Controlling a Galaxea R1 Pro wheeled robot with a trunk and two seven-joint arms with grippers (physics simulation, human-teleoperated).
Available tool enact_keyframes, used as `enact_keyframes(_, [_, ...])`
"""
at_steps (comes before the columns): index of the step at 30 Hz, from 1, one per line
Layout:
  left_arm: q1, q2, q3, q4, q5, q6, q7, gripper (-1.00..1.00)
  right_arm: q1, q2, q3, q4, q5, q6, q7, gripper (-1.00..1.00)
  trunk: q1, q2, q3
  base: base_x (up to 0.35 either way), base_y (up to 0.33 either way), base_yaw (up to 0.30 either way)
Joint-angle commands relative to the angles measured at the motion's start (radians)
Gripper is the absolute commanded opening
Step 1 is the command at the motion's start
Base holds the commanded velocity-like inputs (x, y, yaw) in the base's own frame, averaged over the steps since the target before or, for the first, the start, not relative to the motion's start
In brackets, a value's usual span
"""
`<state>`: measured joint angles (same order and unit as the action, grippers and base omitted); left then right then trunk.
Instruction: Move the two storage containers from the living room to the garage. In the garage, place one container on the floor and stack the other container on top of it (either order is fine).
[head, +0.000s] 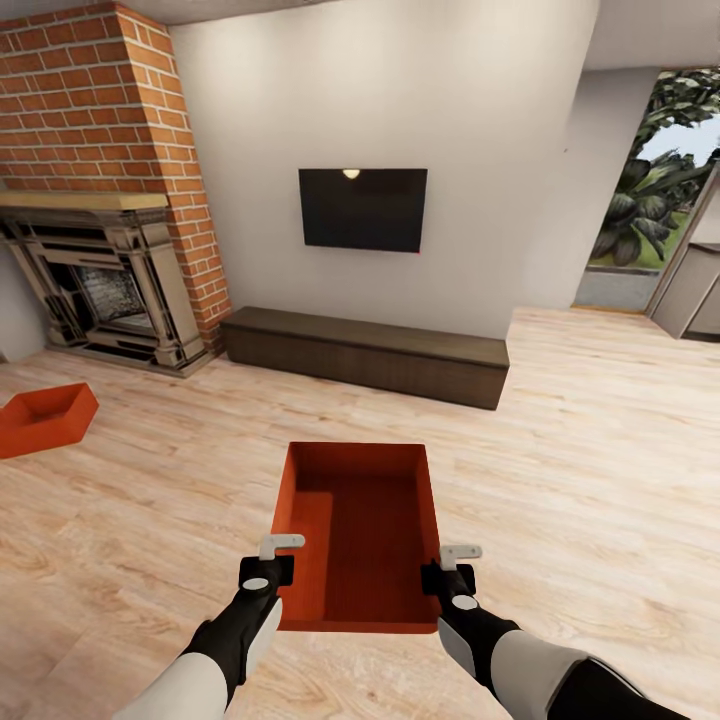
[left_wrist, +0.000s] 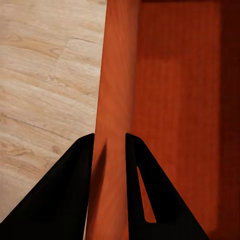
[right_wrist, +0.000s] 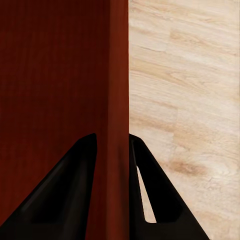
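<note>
held container (head: 362, 535) in front of robot, over living room wood floor (head: 560, 480) | left gripper (left_wrist: 109, 150) and right gripper (right_wrist: 113, 150) each pinch a side wall, keeping it level | other container (head: 42, 418) near fireplace (head: 100, 290)

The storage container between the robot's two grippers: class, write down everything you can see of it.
The held storage container is an orange-red, open-topped rectangular box with thin plain walls and a flat bare inside, nothing in it. It sits level in front of the robot, long side pointing away, over the light wood plank floor. The left gripper pinches its left wall, one finger inside and one outside; the right gripper pinches the right wall likewise. Nothing else touches it.
</note>
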<state>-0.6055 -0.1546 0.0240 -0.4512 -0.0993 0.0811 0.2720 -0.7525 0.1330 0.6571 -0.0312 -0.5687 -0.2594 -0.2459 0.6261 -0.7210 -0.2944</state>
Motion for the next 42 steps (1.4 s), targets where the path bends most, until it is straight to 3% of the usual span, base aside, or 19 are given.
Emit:
enact_keyframes(1, [0.000, 0.000, 0.071, -0.001, -0.011, 0.009, 0.006, -1.00, -0.001, 0.000, -0.014, -0.004, 0.013, -0.003, 0.002, -1.00, 0.000, -0.001, 0.000, 0.000, 0.000, 0.000])
enact_keyframes(42, [0.000, -0.001, 0.071, -0.002, -0.010, 0.009, 0.006, -1.00, -0.001, 0.000, -0.013, -0.004, 0.014, -0.003, 0.002, -1.00, 0.000, -0.001, 0.067, 0.000, 0.000, 0.000])
